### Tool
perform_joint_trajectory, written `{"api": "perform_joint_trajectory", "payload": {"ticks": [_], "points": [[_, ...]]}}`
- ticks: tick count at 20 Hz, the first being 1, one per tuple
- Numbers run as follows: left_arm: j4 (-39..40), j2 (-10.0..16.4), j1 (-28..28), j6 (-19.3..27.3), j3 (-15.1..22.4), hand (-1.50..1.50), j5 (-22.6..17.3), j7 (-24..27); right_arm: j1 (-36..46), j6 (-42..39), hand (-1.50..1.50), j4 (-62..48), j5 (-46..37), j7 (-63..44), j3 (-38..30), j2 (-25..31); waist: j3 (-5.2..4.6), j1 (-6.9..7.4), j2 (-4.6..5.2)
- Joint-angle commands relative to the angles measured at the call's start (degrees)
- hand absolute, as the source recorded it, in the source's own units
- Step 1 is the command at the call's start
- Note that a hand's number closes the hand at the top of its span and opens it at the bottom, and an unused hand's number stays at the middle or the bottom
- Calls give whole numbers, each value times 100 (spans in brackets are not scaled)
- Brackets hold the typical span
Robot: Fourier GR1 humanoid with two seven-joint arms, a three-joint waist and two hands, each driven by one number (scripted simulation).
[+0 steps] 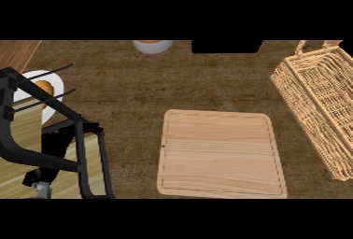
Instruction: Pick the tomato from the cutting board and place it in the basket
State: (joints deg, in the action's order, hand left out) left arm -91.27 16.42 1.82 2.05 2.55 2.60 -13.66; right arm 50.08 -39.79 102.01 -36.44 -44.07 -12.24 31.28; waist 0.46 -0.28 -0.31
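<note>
The wooden cutting board (221,154) lies flat in the middle of the counter, and nothing rests on it. I see no tomato anywhere in the head view. The wicker basket (318,100) stands at the right edge, its long side running towards me; nothing shows inside it. A black shape that looks like my left hand (52,151) sits low at the left, partly behind the bars of a black rack, with a bit of grey forearm below it. My right hand does not show.
A black metal rack (82,154) fills the lower left over a light wooden surface. A white plate (56,81) with an orange item lies at the far left. A white cup (152,46) and a dark block (226,46) stand at the back.
</note>
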Motion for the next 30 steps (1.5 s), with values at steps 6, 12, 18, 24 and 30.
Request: {"api": "perform_joint_trajectory", "payload": {"ticks": [6, 12, 18, 24, 30], "points": [[579, -386, -899, 274, 33, 0, 258, -71, -784, 651, 150, -1433, -279, 1974, -524, 1037, -43, -7, 68], [736, -296, -1096, 55, -179, 0, 99, -94, -1097, 1037, 150, -2142, -197, 2940, -630, 1051, -45, -4, 64], [497, -144, -1258, -113, -342, 0, 1, -450, -1312, 1434, 150, -3027, -508, 3802, -472, 1265, -43, 7, 65], [548, -217, -889, -105, -319, 0, 122, -8, -1316, 1701, 150, -3985, -112, 3755, -960, 804, -43, 30, 72], [667, -436, -1094, 9, -269, 0, 247, -66, -1172, 2107, -150, -4640, 61, 4288, -1167, 727, -42, 45, 75]]}}
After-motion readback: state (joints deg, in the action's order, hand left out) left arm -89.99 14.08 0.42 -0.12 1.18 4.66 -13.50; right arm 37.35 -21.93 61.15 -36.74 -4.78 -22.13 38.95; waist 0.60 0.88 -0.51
